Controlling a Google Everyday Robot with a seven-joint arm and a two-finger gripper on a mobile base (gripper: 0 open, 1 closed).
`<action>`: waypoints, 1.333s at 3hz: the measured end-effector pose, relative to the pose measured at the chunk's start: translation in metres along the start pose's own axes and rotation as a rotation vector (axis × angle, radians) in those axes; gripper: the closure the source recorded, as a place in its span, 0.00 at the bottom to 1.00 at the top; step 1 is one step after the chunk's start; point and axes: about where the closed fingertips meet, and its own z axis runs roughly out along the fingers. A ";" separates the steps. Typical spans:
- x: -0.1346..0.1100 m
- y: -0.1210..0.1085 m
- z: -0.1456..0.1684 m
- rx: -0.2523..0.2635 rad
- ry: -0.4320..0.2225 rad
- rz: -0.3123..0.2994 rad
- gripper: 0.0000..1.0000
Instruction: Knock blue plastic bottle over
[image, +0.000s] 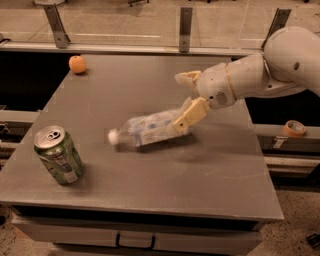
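blue plastic bottle (145, 131) on side, cap toward green can (58, 155); gripper (181, 103) at its base, fingers (192, 113) spread, gripping nothing; best lift clear without rolling it

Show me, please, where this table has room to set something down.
Free: the table at front right, past the green can; the back between orange and gripper. Crowded: centre, where the open gripper meets the blue plastic bottle.

Cream jaws at perhaps pale-blue bottle (145, 131); green can (57, 155).
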 end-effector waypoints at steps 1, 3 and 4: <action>-0.013 0.003 0.020 -0.022 0.004 -0.001 0.00; 0.001 0.001 0.002 0.012 0.052 0.027 0.00; 0.011 -0.001 -0.026 0.046 0.084 0.031 0.00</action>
